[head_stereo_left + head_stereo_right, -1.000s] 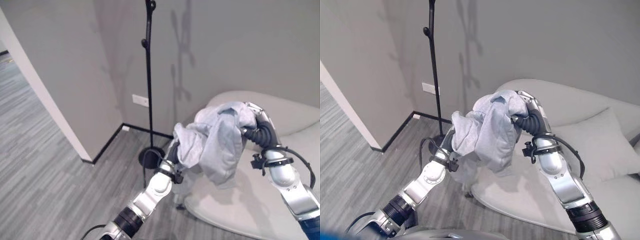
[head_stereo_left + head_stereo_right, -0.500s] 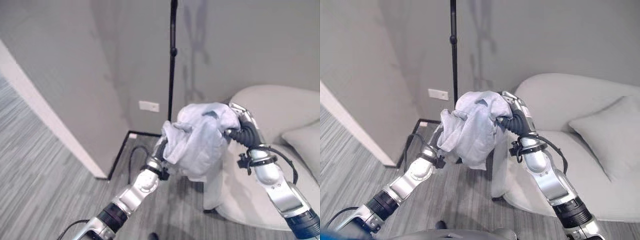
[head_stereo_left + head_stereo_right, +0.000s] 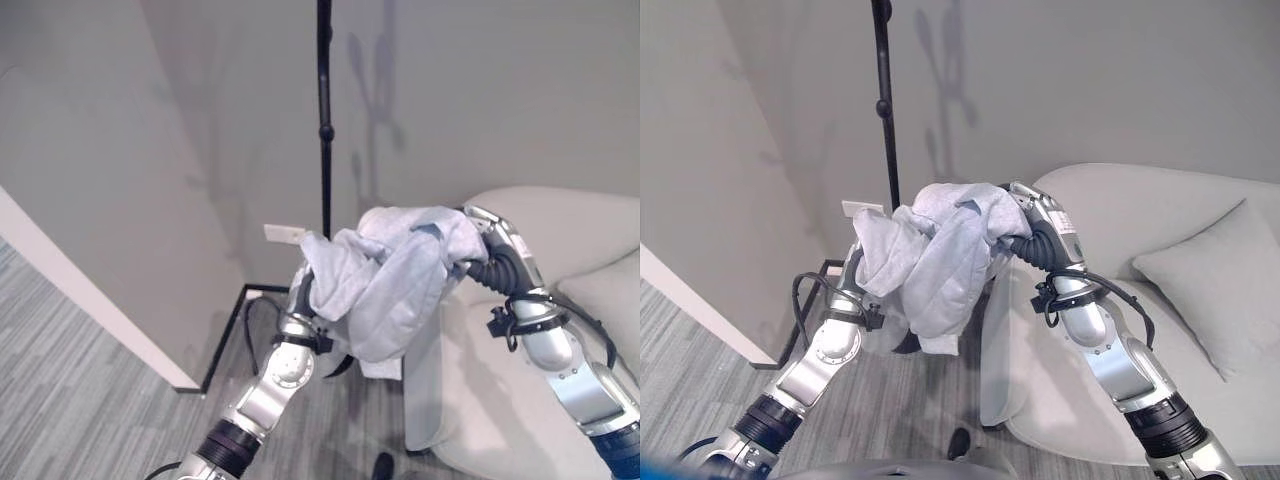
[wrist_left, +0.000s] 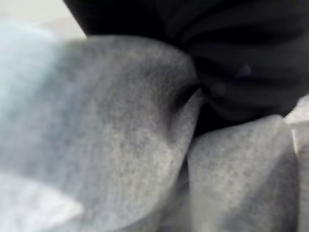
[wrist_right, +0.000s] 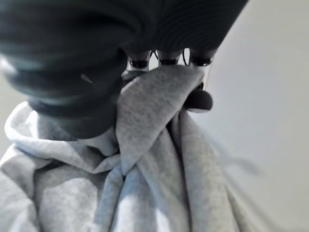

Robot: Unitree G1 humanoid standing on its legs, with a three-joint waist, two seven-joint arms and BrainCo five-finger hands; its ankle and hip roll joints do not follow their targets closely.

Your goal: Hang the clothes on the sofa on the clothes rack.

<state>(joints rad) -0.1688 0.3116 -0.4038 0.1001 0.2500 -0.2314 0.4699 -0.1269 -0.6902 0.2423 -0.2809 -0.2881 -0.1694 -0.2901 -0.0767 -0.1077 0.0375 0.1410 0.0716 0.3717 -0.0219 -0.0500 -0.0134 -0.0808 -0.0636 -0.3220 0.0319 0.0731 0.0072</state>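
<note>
A light grey hoodie [image 3: 390, 280] hangs bunched in the air between my two hands, right in front of the black pole of the clothes rack [image 3: 324, 120]. My right hand [image 3: 495, 245] is shut on its upper right edge; in the right wrist view the dark fingertips [image 5: 164, 60] and thumb pinch a fold of the hoodie [image 5: 159, 159]. My left hand [image 3: 300, 290] is under the hoodie's left side, and grey cloth [image 4: 120, 135] presses against its dark cover. The pole rises well above the hoodie.
A pale sofa [image 3: 1160, 210] with a grey cushion [image 3: 1210, 290] stands at the right, just behind my right arm. A wall with a white outlet [image 3: 283, 233] is behind the rack. A wall corner [image 3: 90, 300] juts out at the left over grey plank floor.
The camera has swung towards the rack. Both hands have carried the hoodie away from the sofa seat and higher, so it now hangs directly in front of the pole.
</note>
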